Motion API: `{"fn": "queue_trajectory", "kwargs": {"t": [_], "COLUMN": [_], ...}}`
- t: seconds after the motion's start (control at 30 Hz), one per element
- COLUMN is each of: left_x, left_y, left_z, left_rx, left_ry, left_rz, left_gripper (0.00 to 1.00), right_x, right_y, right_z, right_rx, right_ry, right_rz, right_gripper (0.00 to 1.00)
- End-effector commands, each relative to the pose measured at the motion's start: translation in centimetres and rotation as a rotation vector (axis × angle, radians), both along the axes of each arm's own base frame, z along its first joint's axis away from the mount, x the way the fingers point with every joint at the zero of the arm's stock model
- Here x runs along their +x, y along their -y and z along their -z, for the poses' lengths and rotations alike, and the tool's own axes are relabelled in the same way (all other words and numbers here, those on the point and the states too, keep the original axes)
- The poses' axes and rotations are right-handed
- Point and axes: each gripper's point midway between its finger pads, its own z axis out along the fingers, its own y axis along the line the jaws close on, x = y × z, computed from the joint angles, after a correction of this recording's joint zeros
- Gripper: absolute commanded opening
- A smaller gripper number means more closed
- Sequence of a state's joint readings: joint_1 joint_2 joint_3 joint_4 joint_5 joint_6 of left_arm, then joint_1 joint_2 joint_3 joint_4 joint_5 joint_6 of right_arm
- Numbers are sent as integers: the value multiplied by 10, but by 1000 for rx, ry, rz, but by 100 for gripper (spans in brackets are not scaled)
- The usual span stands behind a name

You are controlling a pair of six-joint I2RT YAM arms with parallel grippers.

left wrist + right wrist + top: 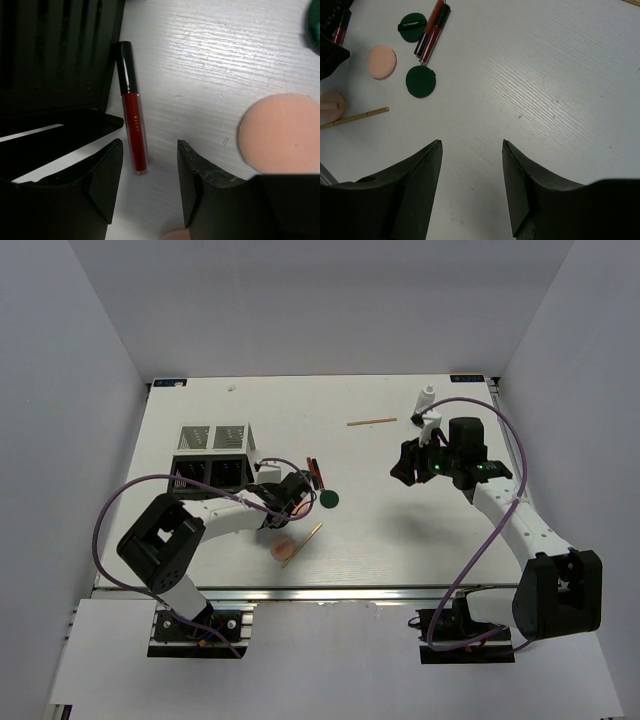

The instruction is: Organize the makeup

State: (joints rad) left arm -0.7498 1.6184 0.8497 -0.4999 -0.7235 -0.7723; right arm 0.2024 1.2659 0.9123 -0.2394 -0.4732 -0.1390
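My left gripper [150,145] stands open low over the table beside the black organizer box [50,50], with the red end of a black-and-red stick between its fingers. The stick [132,110] lies alongside the box. To the right lies a peach disc [280,132]. My right gripper [471,142] hangs open over bare table, holding nothing. Its view shows two dark green discs [412,27] [420,81], two more black-and-red sticks [432,30], a second peach disc [331,106] and a wooden stick [355,117]. A small white bottle [425,400] stands at the back right.
The organizer box [215,455] stands at the left, with my left gripper [288,498] at its near right corner. Another wooden stick [372,422] lies at the back, left of my right gripper [405,468]. White walls enclose the table.
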Motion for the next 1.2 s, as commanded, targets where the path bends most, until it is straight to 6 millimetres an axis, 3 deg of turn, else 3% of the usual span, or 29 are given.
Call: {"fn": "queue_trajectory", "kwargs": {"t": [0.0, 0.43, 0.7, 0.77, 0.87, 1.0, 1.17], "left_x": [7, -14, -17, -12, 2, 21, 28], "left_y": [10, 7, 28, 37, 54, 80, 89], "left_z": [3, 38, 43, 31, -5, -67, -116], "left_rx": [-51, -100, -188, -228, -311, -425, -493], "left_ry": [9, -84, -119, -93, -19, 86, 154], "left_rz": [15, 29, 117, 131, 159, 208, 219], "left_gripper": [56, 43, 13, 7, 0, 0, 0], "right_x": [11, 19, 22, 22, 22, 21, 20], "right_y": [2, 13, 16, 15, 15, 15, 14], "right_z": [-16, -20, -25, -25, -27, -28, -28], "right_rx": [-3, -4, 1, 3, 10, 23, 30], "right_ry": [40, 51, 60, 59, 61, 59, 58], "right_rz": [5, 36, 42, 40, 42, 45, 45], "right_gripper": [57, 58, 58, 58, 58, 58, 58]}}
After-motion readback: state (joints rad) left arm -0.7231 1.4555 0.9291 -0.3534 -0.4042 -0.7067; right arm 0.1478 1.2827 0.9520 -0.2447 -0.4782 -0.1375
